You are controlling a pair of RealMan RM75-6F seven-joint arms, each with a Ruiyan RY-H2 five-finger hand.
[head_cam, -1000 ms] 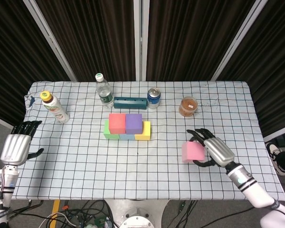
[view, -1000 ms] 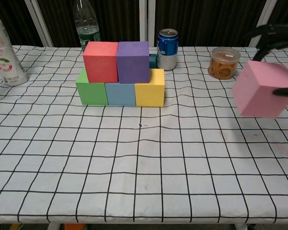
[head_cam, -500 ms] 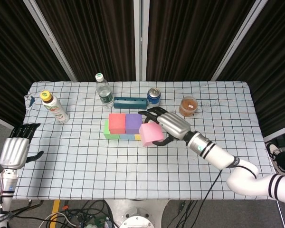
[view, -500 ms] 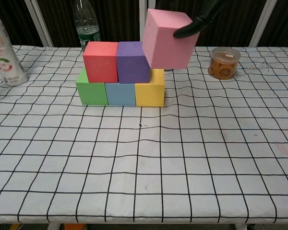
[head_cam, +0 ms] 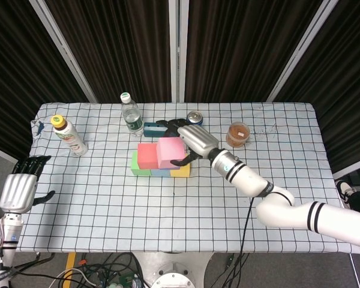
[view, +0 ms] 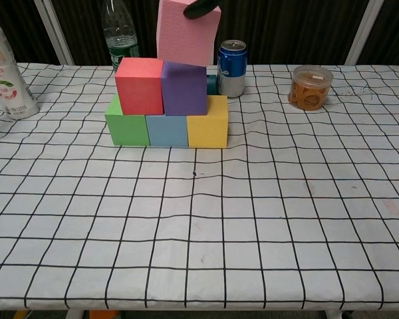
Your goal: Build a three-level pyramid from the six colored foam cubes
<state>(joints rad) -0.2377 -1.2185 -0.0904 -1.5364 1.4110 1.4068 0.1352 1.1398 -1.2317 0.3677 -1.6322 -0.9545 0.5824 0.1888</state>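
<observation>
Capping is the step in hand: the right hand is holding the pink cube in the air above the stack, its fingers wrapped around the block on the side away from the robot and a dark fingertip curling over the cube's top edge in the chest view. Relative to the purple cube, the pink cube is hovering just above and slightly toward the red cube, which is sitting touching the purple one on its left. Below the purple cube, the bottom row is lying complete: green cube, blue cube and yellow cube, side by side. The pink cube is not yet touching the second level.

Judging from this, the next move is calling for centring the pink cube over the seam between red and purple, lowering it flat, then releasing gently so the foam blocks are not nudged.

The left hand is resting well to the left of the purple cube, off the table's edge, fingers loosely apart and holding nothing.

Behind the purple cube, a blue can is showing white lettering too blurred to read.
</observation>
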